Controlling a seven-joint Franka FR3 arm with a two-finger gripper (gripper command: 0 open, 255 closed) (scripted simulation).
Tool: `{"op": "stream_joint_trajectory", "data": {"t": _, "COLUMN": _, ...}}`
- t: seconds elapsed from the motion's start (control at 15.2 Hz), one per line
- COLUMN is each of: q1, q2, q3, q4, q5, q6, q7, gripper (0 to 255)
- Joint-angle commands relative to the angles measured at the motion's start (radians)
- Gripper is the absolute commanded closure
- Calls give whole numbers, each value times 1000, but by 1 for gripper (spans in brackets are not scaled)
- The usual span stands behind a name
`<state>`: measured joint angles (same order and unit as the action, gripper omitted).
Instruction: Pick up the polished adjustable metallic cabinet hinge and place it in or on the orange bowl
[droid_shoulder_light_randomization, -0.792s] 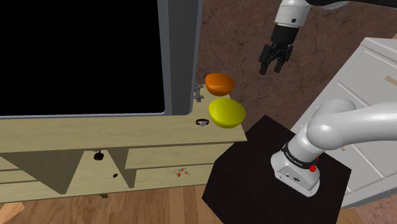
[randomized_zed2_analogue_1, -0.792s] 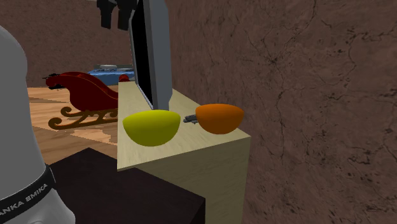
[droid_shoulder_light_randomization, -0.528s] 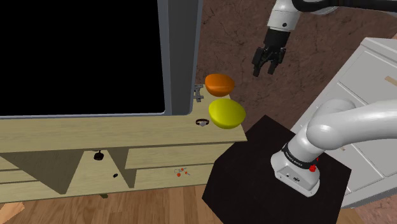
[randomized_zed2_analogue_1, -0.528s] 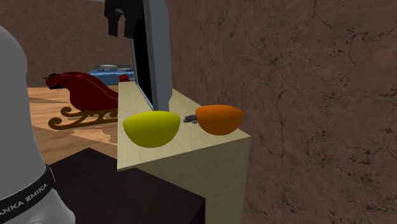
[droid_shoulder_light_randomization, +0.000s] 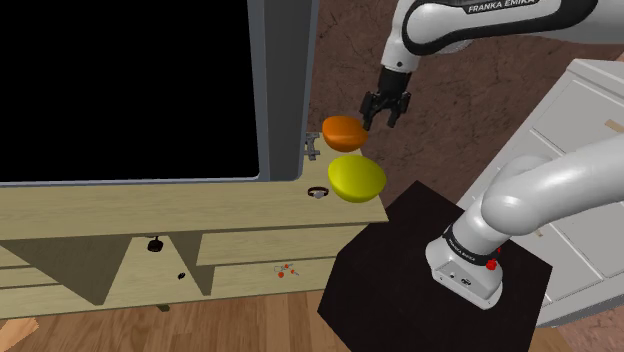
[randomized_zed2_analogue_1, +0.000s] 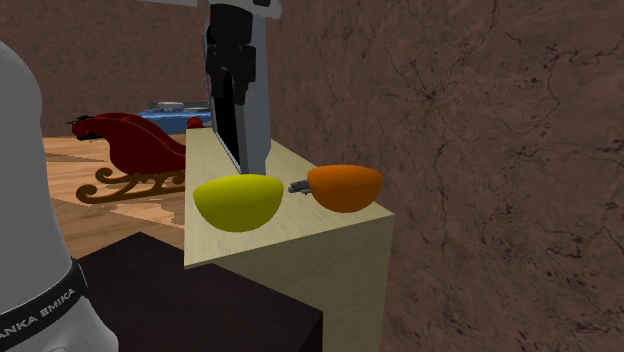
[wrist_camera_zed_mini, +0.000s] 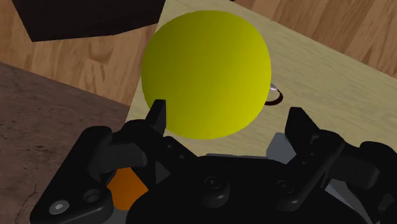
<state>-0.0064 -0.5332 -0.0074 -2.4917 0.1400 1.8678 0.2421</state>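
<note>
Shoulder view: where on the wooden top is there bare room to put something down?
The long strip in front of the screen, from the small ring toward the shoulder view's left, is bare. The end by the brown wall is crowded: yellow bowl, orange bowl, hinge.

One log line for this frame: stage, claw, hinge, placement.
stage: pre-grasp | claw: open, empty, above orange bowl and yellow bowl | hinge: on wooden top beside orange bowl, untouched | placed: no
</note>
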Motion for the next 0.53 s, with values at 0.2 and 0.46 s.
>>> {"op": "stream_joint_trajectory", "data": {"t": 0.2, "q1": -4, "q2": 168, "q3": 20, "q4": 20, "q5": 5, "q6": 174, "q7": 38, "gripper": 0}}
{"op": "stream_joint_trajectory", "data": {"t": 0.46, "q1": -9, "q2": 322, "q3": 30, "q4": 71, "q5": 1, "q6": 293, "q7": 69, "gripper": 0}}
